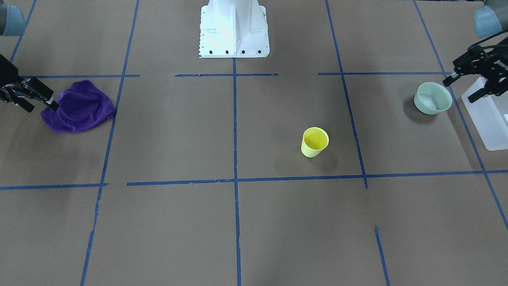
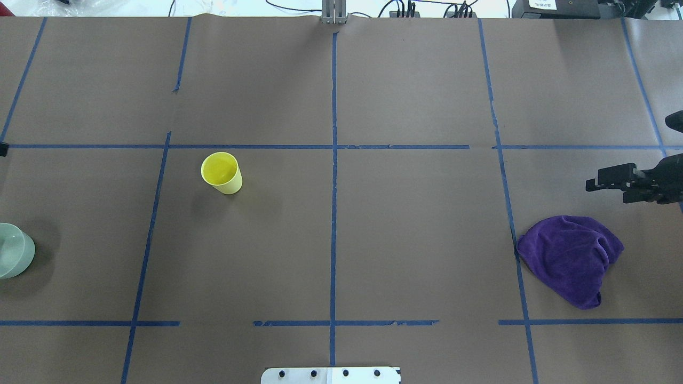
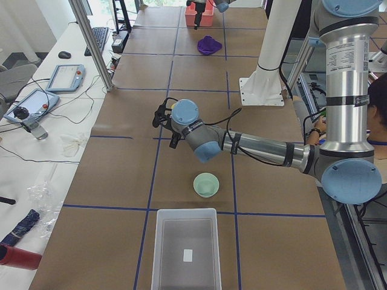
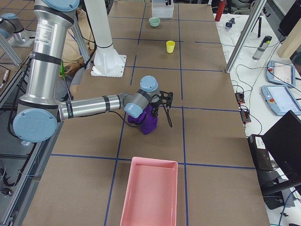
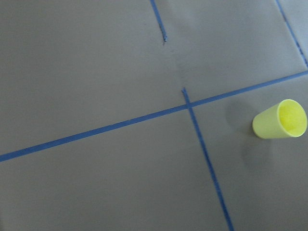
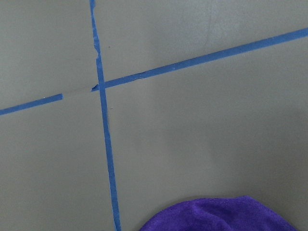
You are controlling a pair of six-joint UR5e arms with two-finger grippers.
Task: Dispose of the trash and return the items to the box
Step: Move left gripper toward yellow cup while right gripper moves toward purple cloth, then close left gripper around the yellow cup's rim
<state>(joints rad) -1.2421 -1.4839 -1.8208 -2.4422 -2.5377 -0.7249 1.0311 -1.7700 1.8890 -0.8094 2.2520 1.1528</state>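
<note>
Left arm (image 3: 260,148) and right arm (image 4: 89,106): silver tubes, pale-blue joint caps, black cables; left hand (image 1: 459,89), right hand (image 1: 41,102) black; white base (image 1: 234,31) edged with black screws.

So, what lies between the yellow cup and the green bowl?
Only bare table paper crossed by one blue tape line; the overhead view shows it.

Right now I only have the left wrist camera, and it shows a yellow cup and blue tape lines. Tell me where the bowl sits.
Observer: The bowl stands upright on the table beside the box, not touching it.
Operator: Report the left end effector.
Observer: The left end effector is open and empty, hanging above the table.
Operator: Check inside the box.
Observer: Neither the cup nor the bowl is in it.
</note>
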